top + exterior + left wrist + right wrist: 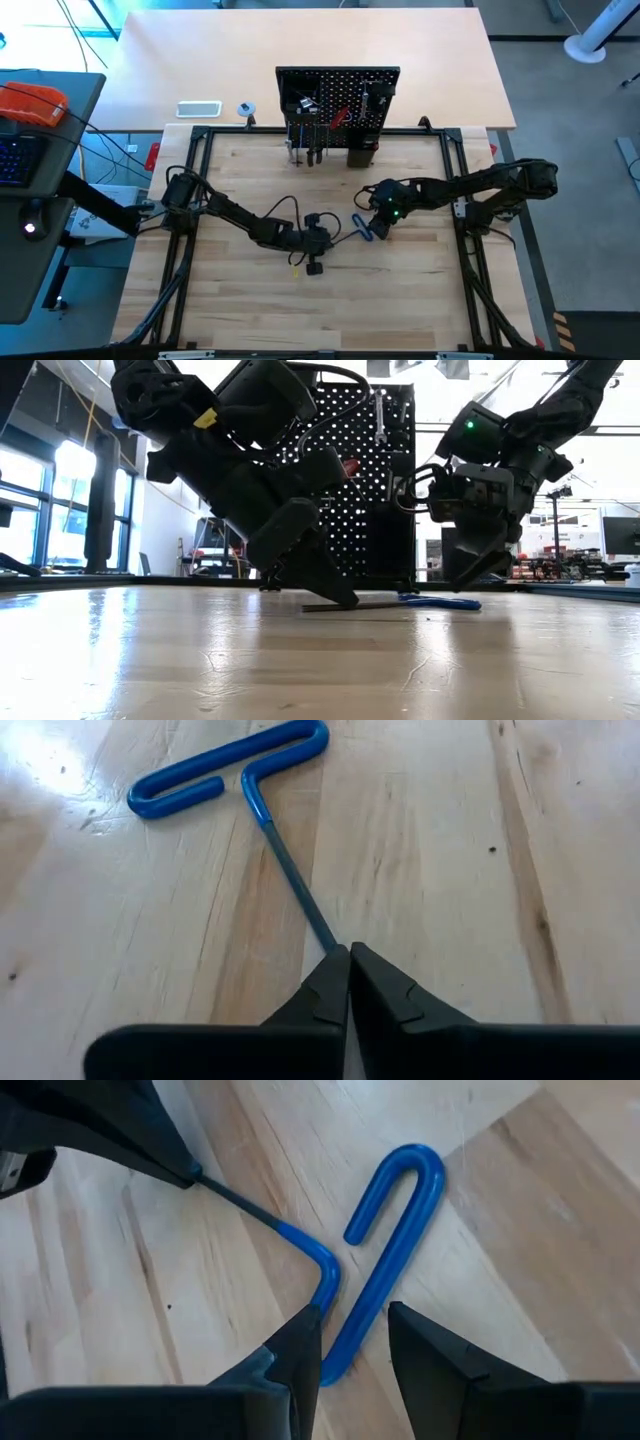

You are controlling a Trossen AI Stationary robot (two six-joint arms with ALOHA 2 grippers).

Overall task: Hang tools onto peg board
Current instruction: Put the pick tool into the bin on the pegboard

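So the blue-handled T hex key [262, 820] is lying flat on the wooden table [420, 290], roughly in the middle, a bit in front of the peg board [338, 100]. Both arms are down at it, one on each end.

The left gripper [349, 965] has its fingers clenched right on the tip of the key's dark shaft; in the left wrist view the two fingertips meet with the shaft running straight into them. From the low view that end of the shaft looks tilted slightly up off the wood, though it's hard to be sure from that angle.

The right gripper [355, 1330] is at the handle end. Its fingers are parted and sit on either side of the blue looped handle, one finger close beside the bend where the shaft joins. It straddles the handle rather than squeezing it, as far as the right wrist view shows.

The peg board stands upright at the far edge of the table, with a silver wrench [379, 418] hanging near the top and a red-handled screwdriver [340, 116] on it too, plus some other tools that are too small to make out.
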